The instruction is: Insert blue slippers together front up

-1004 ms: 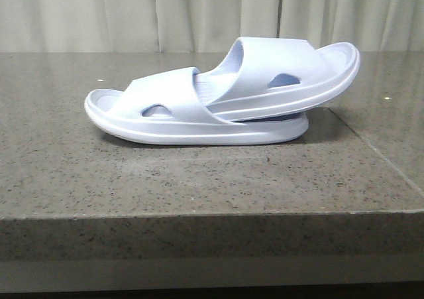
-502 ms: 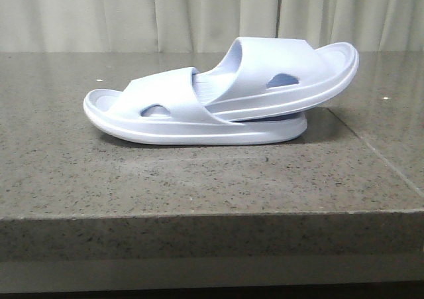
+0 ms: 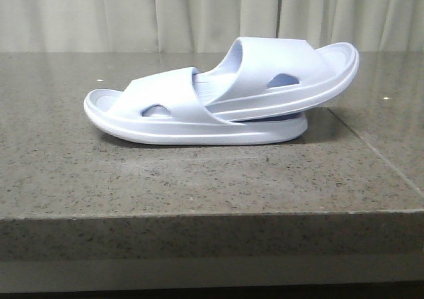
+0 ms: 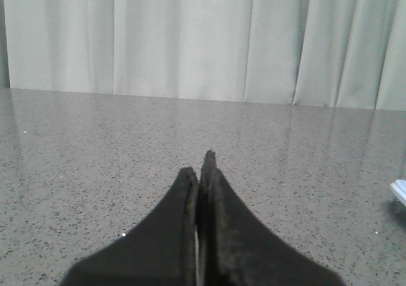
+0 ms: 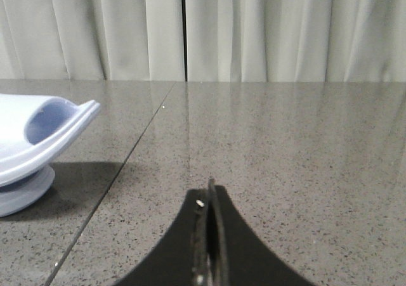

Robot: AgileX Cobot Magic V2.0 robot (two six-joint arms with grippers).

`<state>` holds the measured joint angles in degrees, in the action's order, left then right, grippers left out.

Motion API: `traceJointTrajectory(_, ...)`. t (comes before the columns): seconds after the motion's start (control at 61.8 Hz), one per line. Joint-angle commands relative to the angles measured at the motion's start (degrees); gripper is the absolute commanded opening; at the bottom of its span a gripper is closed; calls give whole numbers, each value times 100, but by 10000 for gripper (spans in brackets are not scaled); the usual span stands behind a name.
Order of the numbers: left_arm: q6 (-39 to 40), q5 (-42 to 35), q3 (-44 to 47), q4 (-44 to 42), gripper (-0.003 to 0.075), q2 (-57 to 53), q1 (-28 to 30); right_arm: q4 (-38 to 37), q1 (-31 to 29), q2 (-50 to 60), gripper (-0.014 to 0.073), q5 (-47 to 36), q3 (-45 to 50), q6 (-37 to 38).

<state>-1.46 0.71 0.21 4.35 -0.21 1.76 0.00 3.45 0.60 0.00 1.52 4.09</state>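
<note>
Pale blue slippers (image 3: 218, 97) nested | lower heel partly hidden | left gripper (image 4: 202, 165) closed

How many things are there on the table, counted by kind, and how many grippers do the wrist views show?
Slippers: 2, the lower slipper and the upper slipper pushed under its strap.
Grippers: 2, the left gripper and the right gripper, both with jaws shut and holding nothing.
Total: 4.

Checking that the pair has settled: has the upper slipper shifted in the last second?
No. The upper slipper sits at the same spot against the curtain folds and table seam, resting in the lower slipper.
</note>
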Motion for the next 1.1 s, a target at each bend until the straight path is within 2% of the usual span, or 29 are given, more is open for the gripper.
traceJointTrajectory(0.0, 48, -490, 26, 9, -20, -88, -2, -133, 3, 96, -118, -546, -30, 45)
traceJointTrajectory(0.308, 48, -490, 26, 9, -20, -88, -2, -133, -204, 96, -118, -609, -30, 67)
traceJointTrajectory(1.085, 48, -490, 26, 9, -20, -88, -2, -133, -203, 96, -118, -702, -30, 67)
